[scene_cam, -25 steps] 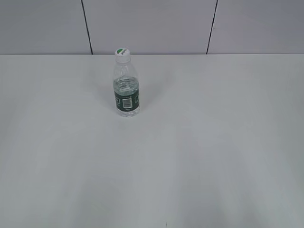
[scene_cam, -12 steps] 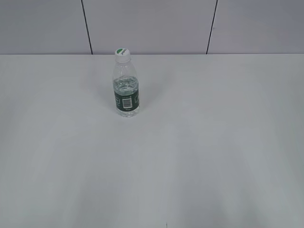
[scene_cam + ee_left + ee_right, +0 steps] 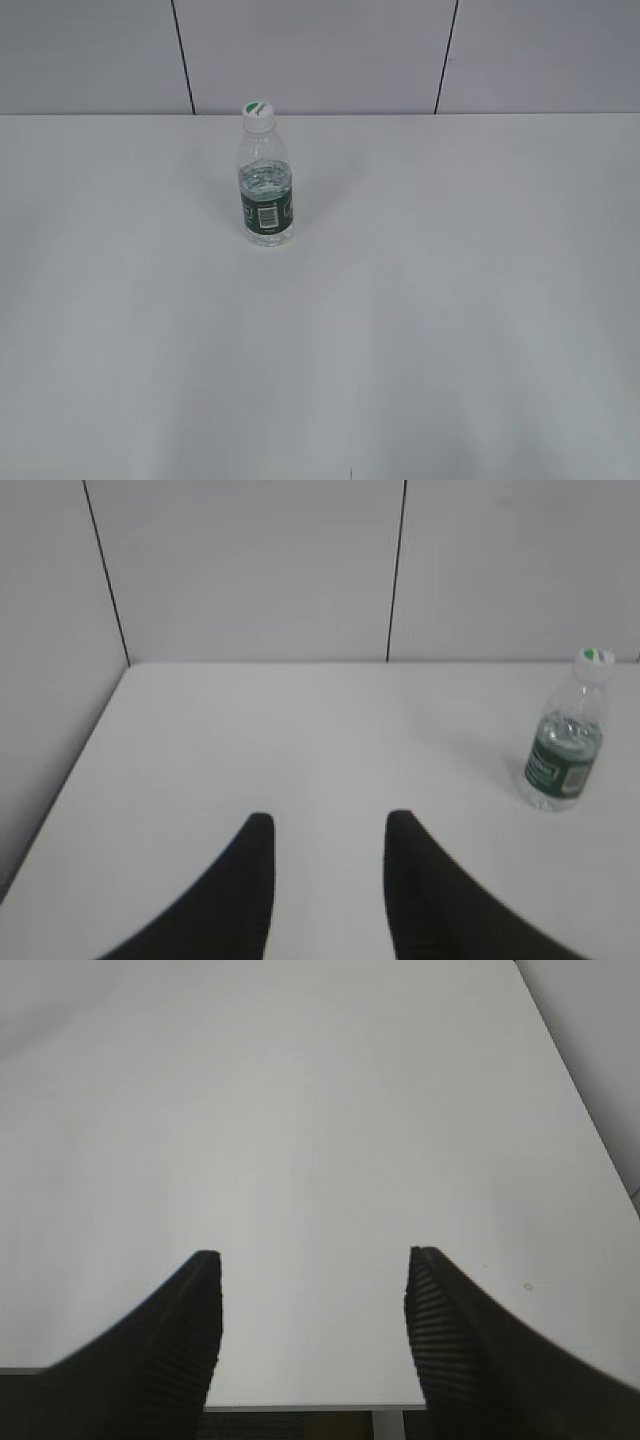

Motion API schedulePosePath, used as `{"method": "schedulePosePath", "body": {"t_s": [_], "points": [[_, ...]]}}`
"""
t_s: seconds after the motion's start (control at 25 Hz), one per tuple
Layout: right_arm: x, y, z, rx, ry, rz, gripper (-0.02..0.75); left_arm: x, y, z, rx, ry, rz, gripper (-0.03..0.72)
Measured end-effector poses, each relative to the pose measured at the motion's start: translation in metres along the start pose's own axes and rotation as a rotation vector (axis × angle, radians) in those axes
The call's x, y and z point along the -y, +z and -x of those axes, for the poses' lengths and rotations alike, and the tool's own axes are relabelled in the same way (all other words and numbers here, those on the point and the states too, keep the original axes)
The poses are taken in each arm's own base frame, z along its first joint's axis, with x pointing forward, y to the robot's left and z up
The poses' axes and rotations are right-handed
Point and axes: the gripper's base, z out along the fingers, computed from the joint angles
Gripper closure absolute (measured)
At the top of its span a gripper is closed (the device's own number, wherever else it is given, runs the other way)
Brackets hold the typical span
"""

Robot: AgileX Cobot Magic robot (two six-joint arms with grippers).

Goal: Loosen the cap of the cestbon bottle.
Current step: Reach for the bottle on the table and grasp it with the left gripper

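Approach first: one hand should clamp the cestbon bottle (image 3: 266, 195) at its green label band, the other should close squarely round the cap (image 3: 258, 112) — then twist. The bottle stands upright on the bench (image 3: 420, 300), near the back wall. The left hand (image 3: 328, 825) is open and empty, the bottle well ahead to its right. The right hand (image 3: 312, 1265) is open wider, empty — no bottle in its view.

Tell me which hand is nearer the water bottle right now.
Left. The left hand sees the bottle ahead to its right; the right hand faces only bare table.
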Motion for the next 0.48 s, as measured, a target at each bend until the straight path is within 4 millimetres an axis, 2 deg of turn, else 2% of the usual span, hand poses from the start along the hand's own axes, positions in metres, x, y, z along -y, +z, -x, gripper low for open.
{"method": "schedulePosePath", "body": {"t_s": [0.2,0.48], "points": [[0.0,0.0,0.0,0.0,0.0,0.0,0.291,0.0,0.028,0.022,0.042,0.03,0.013,0.449],[0.0,0.0,0.0,0.0,0.0,0.0,0.291,0.003,0.089,0.043,0.039,0.075,0.009,0.449]]}}
